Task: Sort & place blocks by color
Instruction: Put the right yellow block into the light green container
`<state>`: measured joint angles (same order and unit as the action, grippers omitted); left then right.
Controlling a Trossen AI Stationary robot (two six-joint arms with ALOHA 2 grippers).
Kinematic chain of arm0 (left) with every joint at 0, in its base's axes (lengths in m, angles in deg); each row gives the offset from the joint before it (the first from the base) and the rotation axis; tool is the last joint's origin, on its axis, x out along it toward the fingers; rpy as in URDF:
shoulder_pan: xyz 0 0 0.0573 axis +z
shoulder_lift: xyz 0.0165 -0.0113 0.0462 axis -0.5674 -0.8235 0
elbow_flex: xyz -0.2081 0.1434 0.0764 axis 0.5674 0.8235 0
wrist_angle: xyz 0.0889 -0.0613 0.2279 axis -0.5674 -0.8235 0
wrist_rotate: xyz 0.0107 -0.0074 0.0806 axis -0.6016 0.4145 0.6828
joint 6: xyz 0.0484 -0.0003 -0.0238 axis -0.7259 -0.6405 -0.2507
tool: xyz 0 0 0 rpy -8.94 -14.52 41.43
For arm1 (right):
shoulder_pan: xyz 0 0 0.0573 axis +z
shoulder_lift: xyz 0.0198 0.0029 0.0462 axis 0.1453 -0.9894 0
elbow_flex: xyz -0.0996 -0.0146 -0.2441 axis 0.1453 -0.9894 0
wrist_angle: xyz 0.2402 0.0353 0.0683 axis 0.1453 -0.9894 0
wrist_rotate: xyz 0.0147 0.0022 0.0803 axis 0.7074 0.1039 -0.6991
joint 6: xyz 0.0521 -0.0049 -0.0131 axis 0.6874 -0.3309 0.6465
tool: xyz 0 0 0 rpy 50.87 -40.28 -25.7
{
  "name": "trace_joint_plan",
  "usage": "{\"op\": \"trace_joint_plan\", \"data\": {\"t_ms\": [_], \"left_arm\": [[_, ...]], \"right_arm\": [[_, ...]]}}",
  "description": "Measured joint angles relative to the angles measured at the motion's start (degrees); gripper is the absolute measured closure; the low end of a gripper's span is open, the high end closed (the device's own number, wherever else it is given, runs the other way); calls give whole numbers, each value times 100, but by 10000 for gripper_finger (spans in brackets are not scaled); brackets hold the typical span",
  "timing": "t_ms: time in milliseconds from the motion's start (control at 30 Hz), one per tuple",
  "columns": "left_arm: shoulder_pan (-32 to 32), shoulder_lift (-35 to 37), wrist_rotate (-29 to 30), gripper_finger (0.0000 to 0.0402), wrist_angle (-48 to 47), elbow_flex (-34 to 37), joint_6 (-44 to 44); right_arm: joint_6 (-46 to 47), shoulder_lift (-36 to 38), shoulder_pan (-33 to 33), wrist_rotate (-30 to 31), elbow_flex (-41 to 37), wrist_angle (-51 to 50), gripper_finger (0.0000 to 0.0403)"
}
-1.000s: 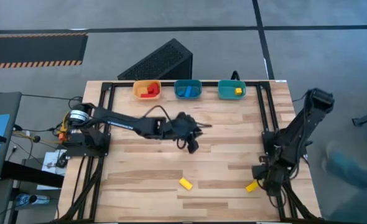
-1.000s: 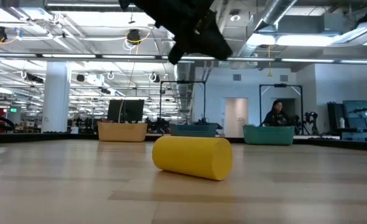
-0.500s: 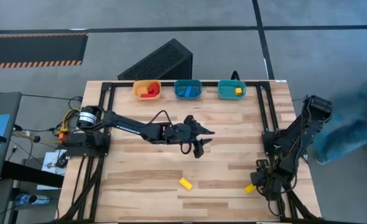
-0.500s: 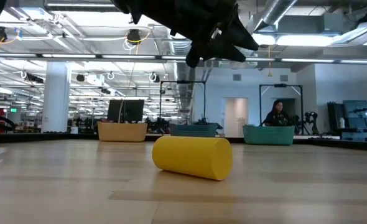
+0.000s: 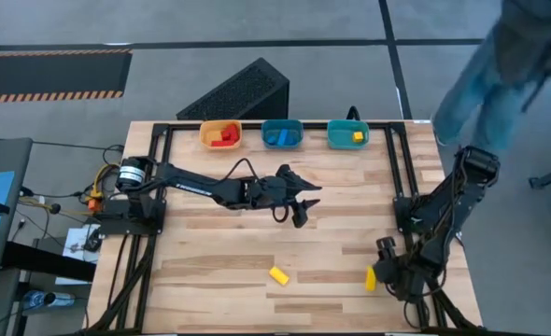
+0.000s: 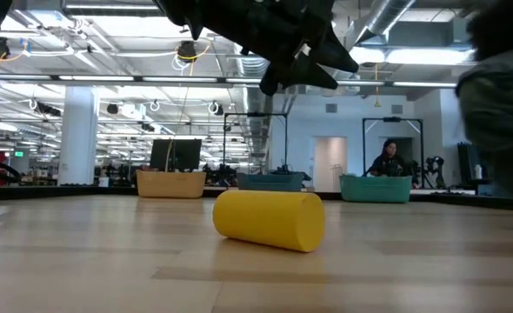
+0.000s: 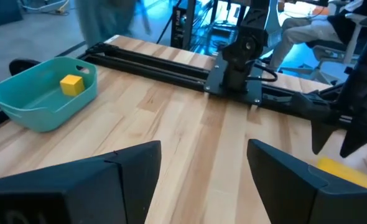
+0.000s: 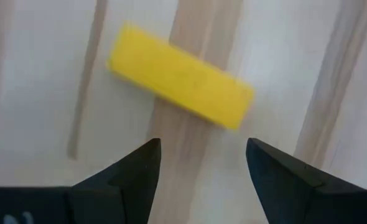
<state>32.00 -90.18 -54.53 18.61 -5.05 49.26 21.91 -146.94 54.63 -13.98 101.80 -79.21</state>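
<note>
My right jaws [image 8: 199, 168] are spread wide above a yellow bar [image 5: 371, 277] at the table's [image 5: 332, 252] four o'clock, ready to pinch it. My left jaws [image 5: 301, 203] hang spread and empty mid-table. Another yellow block [image 5: 278, 274] waits at six o'clock.

Yellow blocks [image 5: 278, 274], teal bin [image 5: 347, 136]

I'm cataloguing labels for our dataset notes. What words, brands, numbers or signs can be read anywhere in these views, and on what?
White lettering on the left arm reads roughly "TROSSEN"; the yellow blocks, the bins and the table show no legible text.
A green wall sign in the room behind is too small to read.
</note>
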Motion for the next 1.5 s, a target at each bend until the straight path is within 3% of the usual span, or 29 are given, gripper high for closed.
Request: {"op": "trace_joint_plan", "data": {"t_ms": [400,600,767,1167,1500], "left_arm": [[2,0,-43,173,-13,0,71],[3,0,-262,173,-16,0,426],[-11,0,-321,173,-27,0,587],[-215,0,-360,173,-201,0,970],[-238,0,-302,173,-193,-2,1042]], "right_arm": [[-2201,-256,-328,577,76,158,143],[-3406,-256,-385,268,76,616,143],[-4223,-253,-393,166,-146,1584,143],[-3697,-230,-882,-591,-480,1846,150],[-2969,-238,-888,-634,-490,1987,261]]}}
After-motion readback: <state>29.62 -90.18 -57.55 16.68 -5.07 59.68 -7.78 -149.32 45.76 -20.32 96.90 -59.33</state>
